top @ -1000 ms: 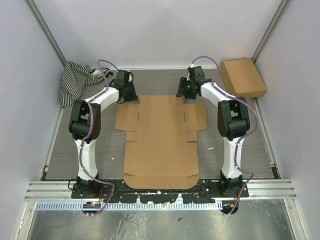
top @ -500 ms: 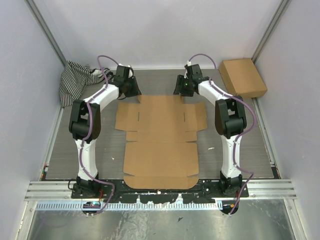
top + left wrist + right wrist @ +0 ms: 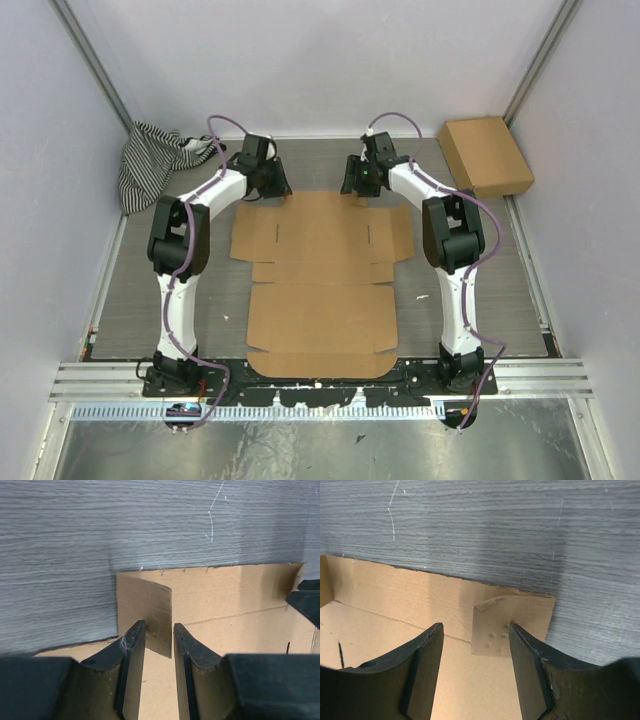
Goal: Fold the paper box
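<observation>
A lab robot cell: plain white walls [image 3: 320, 60], aluminium rail [image 3: 110, 377], grey woodgrain table [image 3: 135, 285].

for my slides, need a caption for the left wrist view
Left claw with a finger either side of a raised corner flap of the unfolded box, on a grey table.

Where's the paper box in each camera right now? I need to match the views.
Top external: paper box lying flat at the centre of the table.
Left wrist: lower half, corner flap raised at centre.
Right wrist: lower left, with a dented corner tab.
Shared landmark: its far edge against the grey table.
</observation>
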Controlling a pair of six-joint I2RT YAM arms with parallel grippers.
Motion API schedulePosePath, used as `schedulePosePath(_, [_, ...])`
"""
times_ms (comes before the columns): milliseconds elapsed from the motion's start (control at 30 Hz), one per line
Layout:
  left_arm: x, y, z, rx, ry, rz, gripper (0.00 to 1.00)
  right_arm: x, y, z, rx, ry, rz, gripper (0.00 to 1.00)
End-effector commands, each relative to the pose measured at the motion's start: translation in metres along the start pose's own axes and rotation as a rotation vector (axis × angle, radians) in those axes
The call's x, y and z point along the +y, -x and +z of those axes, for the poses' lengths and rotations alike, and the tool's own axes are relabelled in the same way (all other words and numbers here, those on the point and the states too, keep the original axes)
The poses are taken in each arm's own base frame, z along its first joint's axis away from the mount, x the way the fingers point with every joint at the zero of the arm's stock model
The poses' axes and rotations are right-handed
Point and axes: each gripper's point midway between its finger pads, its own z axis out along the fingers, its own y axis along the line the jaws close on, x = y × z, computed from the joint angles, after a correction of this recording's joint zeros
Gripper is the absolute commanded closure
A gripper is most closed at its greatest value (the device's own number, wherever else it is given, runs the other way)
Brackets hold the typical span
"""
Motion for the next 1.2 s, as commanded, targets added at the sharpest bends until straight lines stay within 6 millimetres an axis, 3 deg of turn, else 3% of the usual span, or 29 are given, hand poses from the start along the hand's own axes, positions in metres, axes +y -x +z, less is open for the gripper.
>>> schedulePosePath(0, [-0.02,0.003,0.007,0.006,-0.037,0.004,0.64,0.01,0.013,0.0,-0.027,0.022,-0.023,0.39])
schedulePosePath(300, [0.002,-0.024,0.035,0.133,0.062,-0.022,0.64,0.004,0.002,0.008,0.002,0.001,-0.017,0.38])
schedulePosePath(500, [0.012,-0.028,0.031,0.158,0.114,-0.017,0.63,0.007,0.016,-0.008,-0.034,-0.013,-0.016,0.37])
schedulePosePath(667, [-0.001,0.007,-0.007,0.06,0.111,0.016,0.58,0.015,0.051,-0.048,-0.134,-0.04,-0.026,0.33])
schedulePosePath(800, [-0.01,0.035,-0.054,-0.027,0.111,0.032,0.51,0.019,0.078,-0.094,-0.219,-0.062,-0.025,0.3])
schedulePosePath(900, [-0.013,0.04,-0.093,-0.077,0.111,0.032,0.47,0.018,0.082,-0.134,-0.25,-0.099,-0.033,0.28])
schedulePosePath(1033, [0.0,0.016,-0.131,-0.094,0.138,0.026,0.42,0.003,0.051,-0.166,-0.222,-0.167,-0.022,0.26])
schedulePosePath(1167, [0.015,-0.032,-0.152,-0.088,0.115,-0.028,0.4,-0.014,-0.015,-0.175,-0.154,-0.168,0.035,0.25])
